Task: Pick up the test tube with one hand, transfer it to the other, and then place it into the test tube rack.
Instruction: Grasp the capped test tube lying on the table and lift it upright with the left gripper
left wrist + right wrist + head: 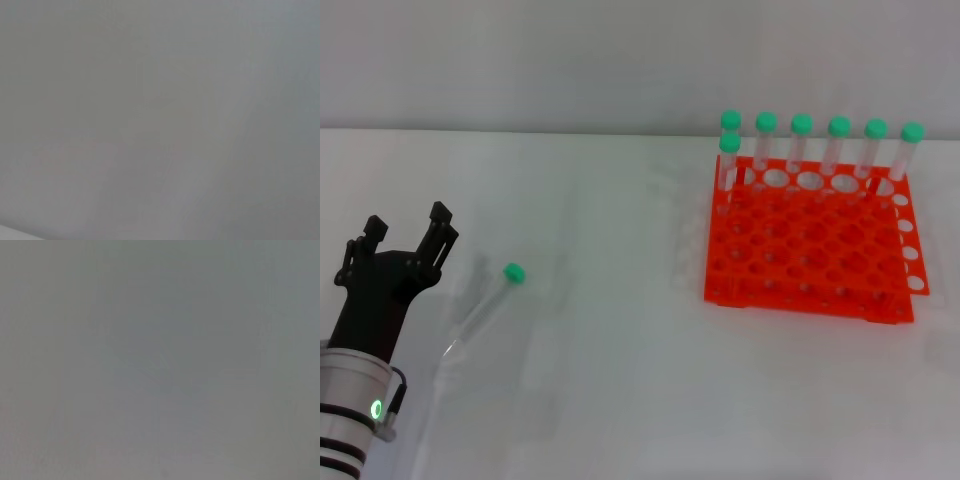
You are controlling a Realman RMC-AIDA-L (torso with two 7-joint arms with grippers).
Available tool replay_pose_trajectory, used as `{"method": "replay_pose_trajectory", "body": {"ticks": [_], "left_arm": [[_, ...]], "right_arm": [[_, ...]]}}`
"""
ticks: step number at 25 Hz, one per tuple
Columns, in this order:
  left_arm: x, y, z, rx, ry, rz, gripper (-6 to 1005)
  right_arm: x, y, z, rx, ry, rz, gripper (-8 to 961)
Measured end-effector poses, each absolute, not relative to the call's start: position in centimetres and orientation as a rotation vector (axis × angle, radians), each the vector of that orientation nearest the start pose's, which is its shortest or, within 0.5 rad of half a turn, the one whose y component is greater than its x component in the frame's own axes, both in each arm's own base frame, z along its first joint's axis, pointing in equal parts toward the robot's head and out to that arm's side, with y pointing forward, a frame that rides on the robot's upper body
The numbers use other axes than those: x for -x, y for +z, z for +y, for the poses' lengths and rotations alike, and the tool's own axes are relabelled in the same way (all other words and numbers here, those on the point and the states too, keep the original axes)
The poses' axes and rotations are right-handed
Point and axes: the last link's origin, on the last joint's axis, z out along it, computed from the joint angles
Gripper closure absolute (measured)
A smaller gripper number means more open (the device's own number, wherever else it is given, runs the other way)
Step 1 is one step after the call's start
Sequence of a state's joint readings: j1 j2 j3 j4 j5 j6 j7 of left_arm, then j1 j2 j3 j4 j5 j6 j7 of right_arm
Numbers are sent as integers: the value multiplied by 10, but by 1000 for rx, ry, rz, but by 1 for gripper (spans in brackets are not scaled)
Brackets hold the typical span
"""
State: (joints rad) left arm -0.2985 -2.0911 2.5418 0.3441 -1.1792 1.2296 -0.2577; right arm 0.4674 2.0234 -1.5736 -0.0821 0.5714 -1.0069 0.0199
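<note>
White tabletop [620, 400] under a plain pale wall, nothing else around. Near the left front, lying flat, the test tube [485, 303], green cap pointing away toward the rack side, clear body toward the robot. Just beside it, to its left, the left hand [408, 238], fingers spread apart and empty, raised a little and not touching the tube. No right hand anywhere in the head view; both wrist views only a flat grey, so no help from them. Far on the right, well apart from the tube, the test tube rack [810, 250], orange-red, already carrying seven green-capped tubes [820, 150] upright along its far edge and far-left corner, most holes free. By judgement, the very beginning of the task: nothing picked up yet, not even the approach made. Still to do, everything that counts: reaching down, closing on the tube, lifting, handing over to the right hand, then lowering it upright into a free hole.
</note>
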Motion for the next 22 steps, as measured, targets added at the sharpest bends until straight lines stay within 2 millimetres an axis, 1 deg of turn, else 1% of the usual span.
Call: {"method": "replay_pose_trajectory", "body": {"ticks": [17, 19, 22], "left_arm": [[332, -34, 284, 1406, -905, -826, 106], [334, -31, 287, 1410, -897, -819, 106], [335, -28, 292, 1381, -922, -852, 107]], "right_arm": [[-399, 61, 339, 1239, 417, 649, 216], [-399, 61, 339, 1240, 421, 655, 216], [-399, 60, 338, 1240, 433, 666, 216]]}}
